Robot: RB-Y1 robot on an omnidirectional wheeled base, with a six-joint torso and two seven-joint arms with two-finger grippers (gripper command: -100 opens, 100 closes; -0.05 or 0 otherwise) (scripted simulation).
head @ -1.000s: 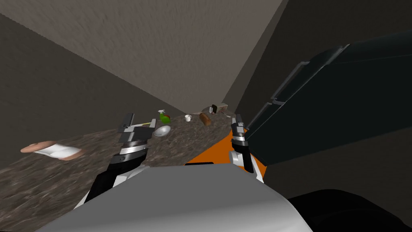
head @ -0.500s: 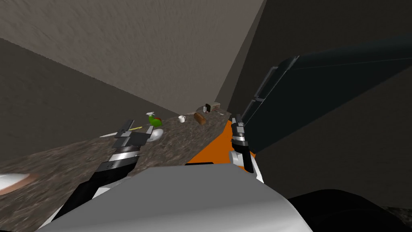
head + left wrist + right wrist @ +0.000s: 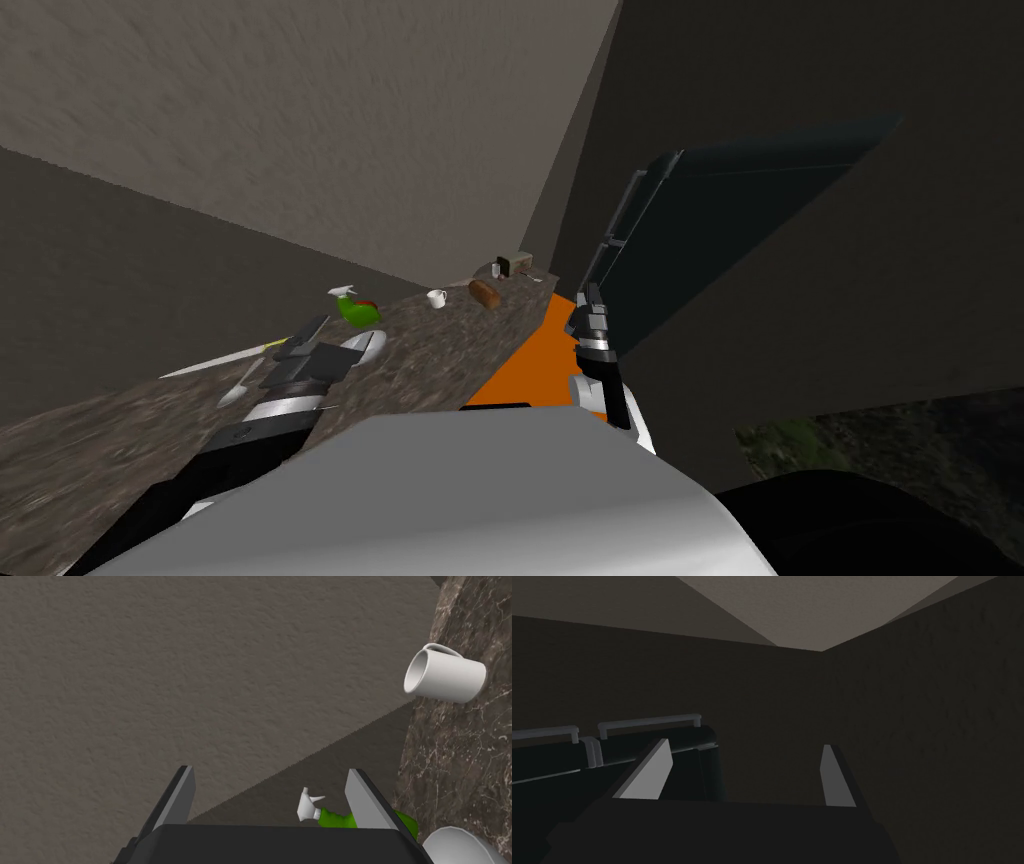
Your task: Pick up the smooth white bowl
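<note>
You've swung round: the counter [image 3: 440, 350] sits further left in the head view. Left gripper [image 3: 269, 771] open, empty; the bowl [image 3: 457, 846] lies on the counter just outside one finger, spray bottle [image 3: 336, 819] beyond. Right gripper [image 3: 745, 744] open too.

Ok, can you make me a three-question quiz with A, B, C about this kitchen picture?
1. Where is the white bowl compared to the left gripper?
A. Between its fingers.
B. Just outside one finger, on the counter.
C. On top of it.

2. What colour is the spray bottle body?
A. Green.
B. Blue.
C. Red.

3. How are the left gripper's fingers?
A. Open, holding nothing.
B. Shut on the bowl.
C. Shut with nothing inside.

Answers:
1 B: the left wrist view shows the bowl beside a finger, not in the gap.
2 A: its body is bright green under a white nozzle.
3 A: the fingers stand wide apart and touch nothing.
</note>
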